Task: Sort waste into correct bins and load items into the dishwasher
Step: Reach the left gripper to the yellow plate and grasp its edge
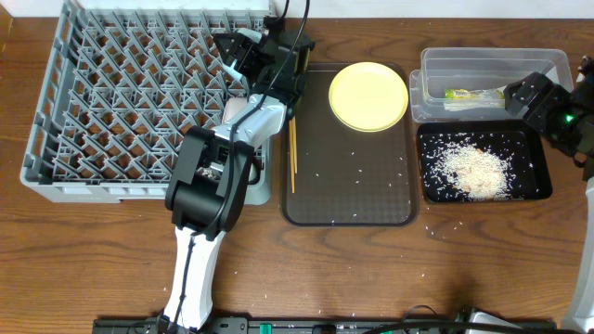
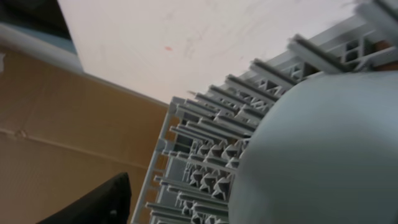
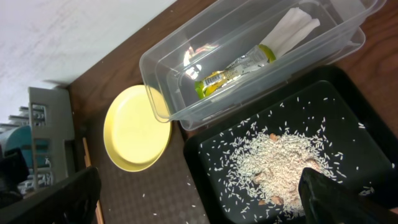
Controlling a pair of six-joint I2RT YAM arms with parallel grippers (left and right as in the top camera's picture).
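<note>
A grey dishwasher rack (image 1: 121, 102) fills the left of the table. My left gripper (image 1: 243, 57) is over its far right edge. In the left wrist view a pale grey round bowl (image 2: 317, 149) sits close above the rack (image 2: 199, 155). It hides one finger, and a gap separates it from the visible finger (image 2: 93, 202). A yellow plate (image 1: 368, 96) lies on the dark tray (image 1: 348, 186), with a wooden chopstick (image 1: 293, 153) at the tray's left edge. My right gripper (image 3: 196, 190) is open and empty over the right end of the clear bin.
A clear bin (image 1: 557, 57) at the back right holds a wrapper (image 1: 464, 93) and a napkin. The black bin (image 1: 543, 190) stands in front of it. Loose rice grains lie on the tray.
</note>
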